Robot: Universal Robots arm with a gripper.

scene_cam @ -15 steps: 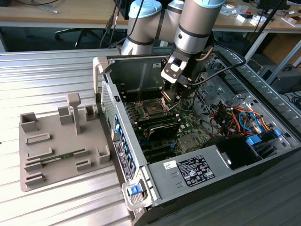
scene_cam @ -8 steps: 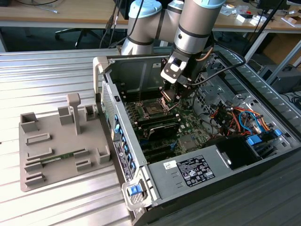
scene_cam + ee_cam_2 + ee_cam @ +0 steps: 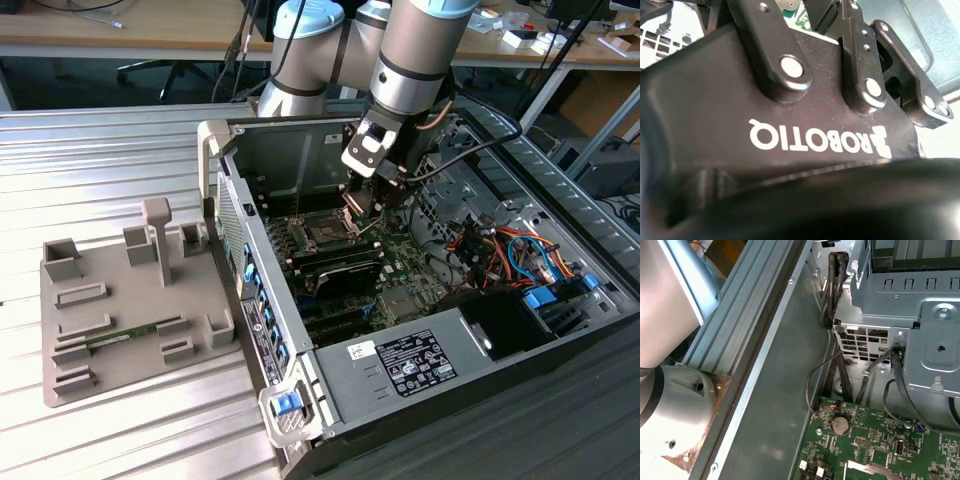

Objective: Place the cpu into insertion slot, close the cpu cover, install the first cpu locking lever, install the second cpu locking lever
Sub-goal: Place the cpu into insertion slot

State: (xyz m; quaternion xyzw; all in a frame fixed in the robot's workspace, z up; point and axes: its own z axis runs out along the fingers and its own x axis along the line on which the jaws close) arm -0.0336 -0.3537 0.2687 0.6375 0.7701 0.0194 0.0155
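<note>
Past the white-labelled power supply (image 3: 415,362) and the long memory slots (image 3: 345,270), I find the insertion slot (image 3: 325,236) on the green board (image 3: 392,250). Its centre looks dark, so I judge no cpu is seated. The cpu cover (image 3: 349,212) seems raised at its far edge. The gripper (image 3: 385,192) hangs just above; whether it is open or closed I cannot tell. Every step looks left to do.

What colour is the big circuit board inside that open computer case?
The circuit board is green, and it shows best in the first wrist view.
</note>
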